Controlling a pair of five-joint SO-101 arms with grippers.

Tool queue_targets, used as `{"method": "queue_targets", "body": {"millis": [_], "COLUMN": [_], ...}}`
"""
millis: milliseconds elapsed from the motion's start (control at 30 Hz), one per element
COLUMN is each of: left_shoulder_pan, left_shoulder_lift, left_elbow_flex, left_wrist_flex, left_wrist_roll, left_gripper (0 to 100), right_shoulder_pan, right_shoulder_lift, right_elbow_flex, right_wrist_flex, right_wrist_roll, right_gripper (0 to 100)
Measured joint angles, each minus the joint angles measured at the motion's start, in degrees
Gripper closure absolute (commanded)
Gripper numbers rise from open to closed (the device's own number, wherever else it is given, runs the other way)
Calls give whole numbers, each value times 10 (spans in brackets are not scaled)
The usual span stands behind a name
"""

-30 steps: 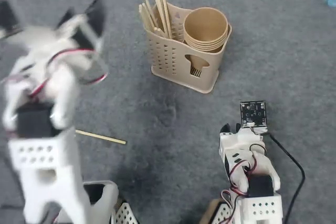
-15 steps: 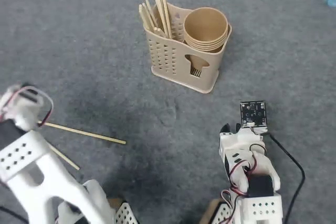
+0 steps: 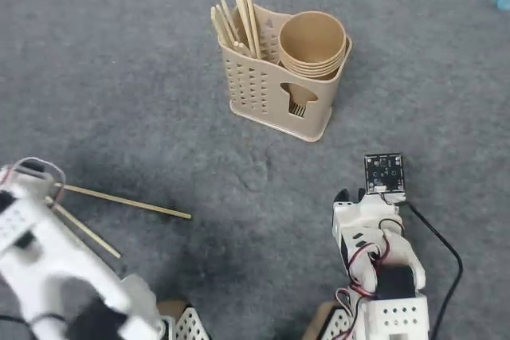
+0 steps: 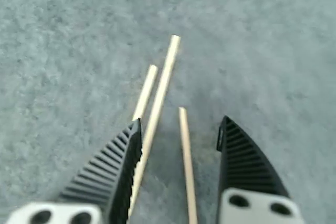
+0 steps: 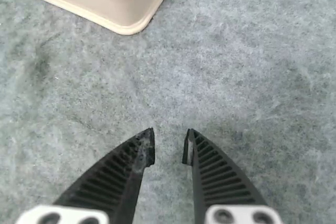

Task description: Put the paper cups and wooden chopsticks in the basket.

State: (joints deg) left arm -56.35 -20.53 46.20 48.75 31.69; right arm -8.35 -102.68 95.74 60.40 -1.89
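Note:
The beige basket (image 3: 271,89) stands at the back of the grey carpet. Inside it are stacked paper cups (image 3: 312,41) and several upright wooden chopsticks (image 3: 239,17). Three loose chopsticks lie on the carpet at the front left. The left arm (image 3: 32,236) is bent down over their left ends. My left gripper (image 4: 181,121) is open just above the carpet, with chopstick ends (image 4: 185,150) lying between its jaws. My right gripper (image 5: 168,141) is low over bare carpet, open by a narrow gap and holding nothing.
The right arm (image 3: 374,236) rests folded at the front right, a black cable (image 3: 442,240) trailing beside it. The basket's base (image 5: 100,3) lies ahead of the right gripper. Grey carpet covers the whole table, with free room in the middle.
The left arm swung down from a raised pose to the front left, ending low over the loose chopsticks. Two more chopsticks came into view. The right arm stayed still.

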Motion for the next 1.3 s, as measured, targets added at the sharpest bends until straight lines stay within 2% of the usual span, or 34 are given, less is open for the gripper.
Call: {"method": "queue_targets", "body": {"millis": [300,533,733,900,1100,1300], "left_shoulder_pan": [-23,-23,-22,-21,-18,-23], "left_shoulder_lift": [242,377,404,404,396,332], "left_elbow_flex": [-148,-222,-248,-251,-258,-251], "left_wrist_flex": [0,0,1,1,-4,39], "left_wrist_roll": [0,3,4,4,-1,-1], "left_gripper": [773,775,799,1000,989,989], "right_shoulder_pan": [0,0,0,0,0,0], "right_shoulder_lift": [0,0,0,0,0,0], "right_elbow_flex": [0,0,0,0,0,0], "right_wrist_flex": [1,1,1,1,1,1], "right_wrist_roll": [0,0,0,0,0,0], "right_gripper": [902,902,902,902,902,902]}}
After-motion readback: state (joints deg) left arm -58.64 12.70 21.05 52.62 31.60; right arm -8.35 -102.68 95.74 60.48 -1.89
